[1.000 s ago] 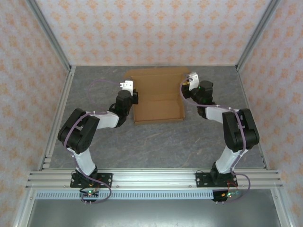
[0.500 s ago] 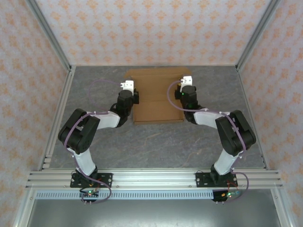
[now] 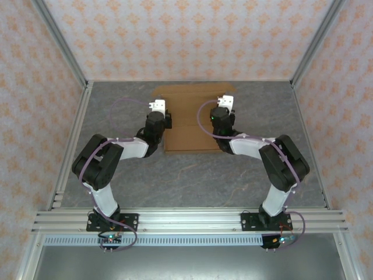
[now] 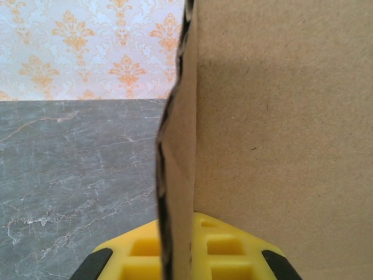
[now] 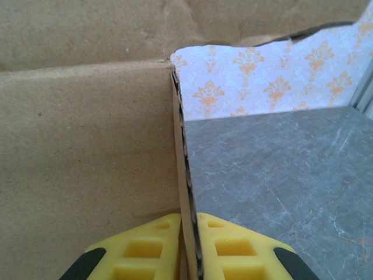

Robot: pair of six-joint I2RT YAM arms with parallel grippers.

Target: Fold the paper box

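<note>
The paper box (image 3: 189,119) is plain brown cardboard, lying at the back middle of the grey table. My left gripper (image 3: 157,107) sits at its left side. In the left wrist view the yellow fingers (image 4: 233,248) are shut on an upright cardboard wall (image 4: 178,146), with a broad brown panel (image 4: 280,116) to its right. My right gripper (image 3: 224,103) is over the box's right part. In the right wrist view its yellow fingers (image 5: 145,248) pinch a thin upright cardboard edge (image 5: 183,163), with the box panel (image 5: 87,146) to the left.
The grey marbled table (image 3: 192,175) has open surface in front of the box and on both sides. Patterned walls and aluminium posts (image 3: 64,46) enclose the space. A metal rail (image 3: 186,219) holding both arm bases runs along the near edge.
My right gripper has swung left and inward with the right cardboard wall in it, so it now stands over the box's right part. The left arm has stayed put.
</note>
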